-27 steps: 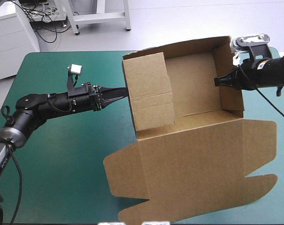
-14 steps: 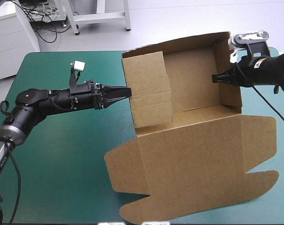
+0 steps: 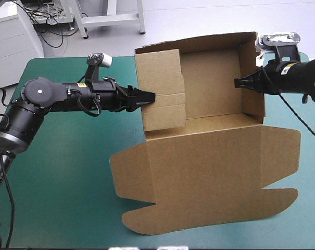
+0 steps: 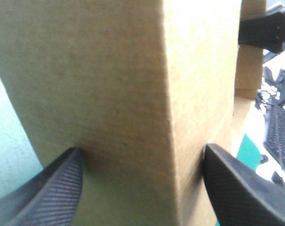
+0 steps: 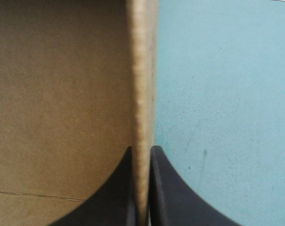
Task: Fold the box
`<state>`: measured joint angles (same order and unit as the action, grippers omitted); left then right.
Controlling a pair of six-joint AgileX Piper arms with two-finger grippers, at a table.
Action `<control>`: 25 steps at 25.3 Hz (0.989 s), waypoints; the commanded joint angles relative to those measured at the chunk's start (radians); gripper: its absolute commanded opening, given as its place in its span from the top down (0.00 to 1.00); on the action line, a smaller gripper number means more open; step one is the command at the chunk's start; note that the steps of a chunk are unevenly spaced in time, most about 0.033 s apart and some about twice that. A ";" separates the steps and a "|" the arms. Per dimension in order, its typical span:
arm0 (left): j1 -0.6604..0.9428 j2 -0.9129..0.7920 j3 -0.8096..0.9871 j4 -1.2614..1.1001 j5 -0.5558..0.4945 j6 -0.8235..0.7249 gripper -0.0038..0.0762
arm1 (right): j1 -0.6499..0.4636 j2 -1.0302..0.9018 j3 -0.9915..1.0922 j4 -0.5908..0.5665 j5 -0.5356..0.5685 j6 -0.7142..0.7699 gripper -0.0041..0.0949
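The brown box [image 3: 212, 86] is held up above the worktop [image 3: 63, 166], its tray open upward at the far side and its lid [image 3: 209, 177] hanging down toward the near edge. The left pincer [image 3: 147, 97] is released, astride the left wall [image 3: 160, 78]. The right pincer [image 3: 238, 82] is clenched on the right wall [image 3: 252, 78].

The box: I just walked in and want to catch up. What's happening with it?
Two robot arms are folding the brown box above the teal-green table. The right gripper has its jaws shut on the edge of the right wall, which stands upright. The left gripper is open, its jaws astride the folded-in left wall. The lid hangs down toward the table's near edge.
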<state>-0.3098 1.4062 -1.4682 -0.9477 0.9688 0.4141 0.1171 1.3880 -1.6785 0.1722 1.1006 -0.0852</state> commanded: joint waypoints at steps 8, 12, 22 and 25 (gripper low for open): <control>-0.179 -0.034 -0.209 0.626 -0.084 -0.444 0.35 | 0.036 -0.030 -0.033 0.092 -0.112 0.058 0.98; -0.186 -0.031 -0.209 0.668 -0.076 -0.476 0.36 | 0.076 -0.015 -0.033 0.083 -0.125 0.100 0.98; -0.186 -0.027 -0.209 0.845 -0.055 -0.533 0.47 | 0.193 0.055 -0.033 -0.037 -0.163 0.224 0.97; -0.186 -0.016 -0.209 0.895 -0.016 -0.549 0.50 | 0.193 0.076 -0.033 -0.021 -0.163 0.233 0.97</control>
<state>-0.4880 1.4100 -1.6452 -0.0825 0.9834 -0.1161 0.3065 1.4814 -1.6785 0.1266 1.0035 0.1310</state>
